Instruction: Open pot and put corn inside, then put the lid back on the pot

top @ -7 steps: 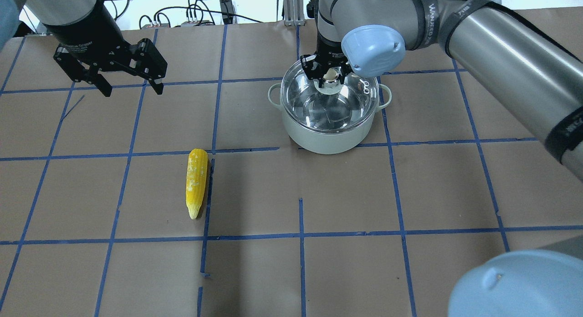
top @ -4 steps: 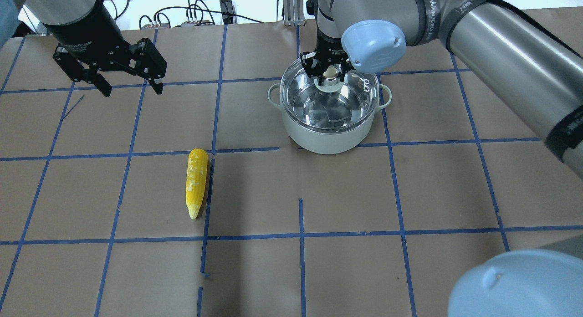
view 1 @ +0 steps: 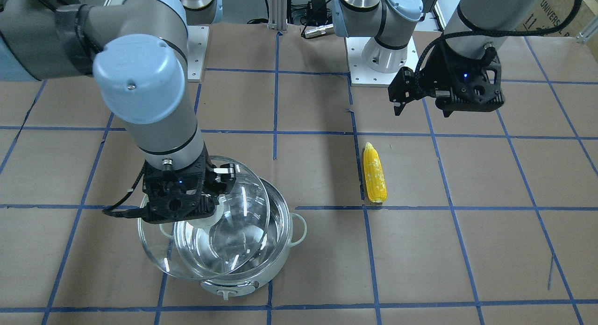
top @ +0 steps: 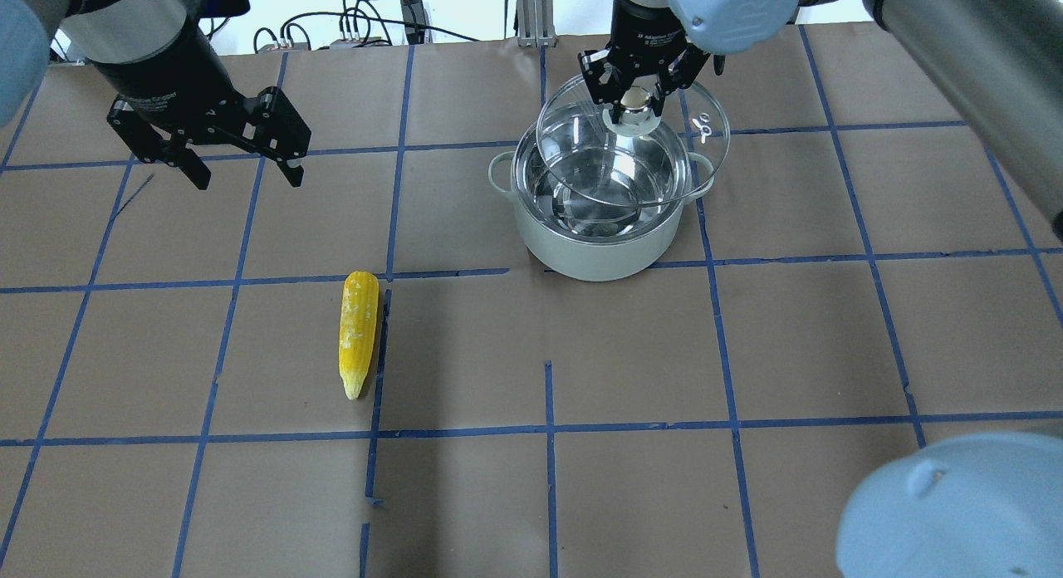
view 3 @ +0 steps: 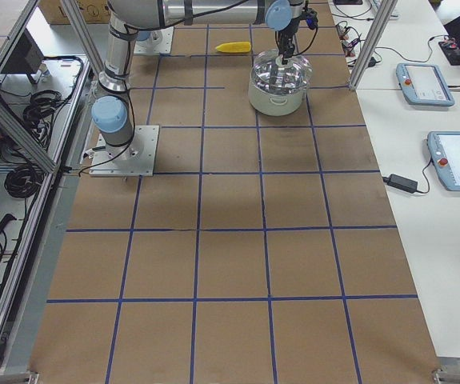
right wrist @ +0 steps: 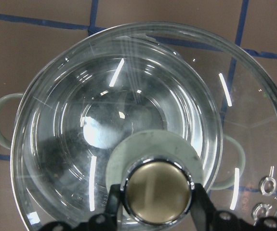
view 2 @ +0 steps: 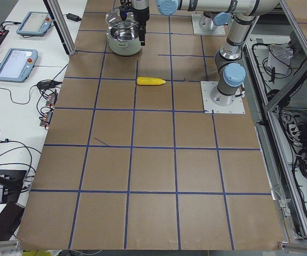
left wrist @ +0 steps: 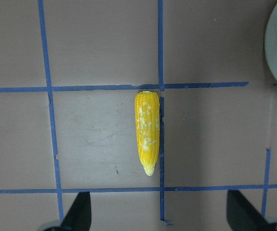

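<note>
The pale grey-white pot (top: 594,246) stands on the table right of centre; it also shows in the front view (view 1: 280,250). My right gripper (top: 635,105) is shut on the knob of the clear glass lid (top: 689,146) and holds it lifted above the pot, shifted toward the far right. The lid also shows in the front view (view 1: 154,248) and the right wrist view (right wrist: 254,120), with the knob (right wrist: 156,191) between the fingers. The yellow corn (top: 358,332) lies on the table, left of the pot. My left gripper (top: 241,163) is open and empty, above the table, roughly over the corn. The corn shows below it in the left wrist view (left wrist: 147,131).
The table is brown paper with a blue tape grid (top: 548,428). Cables (top: 365,22) lie beyond the far edge. The arm bases (view 1: 383,59) stand at the robot's side of the table.
My right gripper has lifted the lid off the pot and carried it up and toward the far right. The left gripper has barely shifted. The corn has not moved.
</note>
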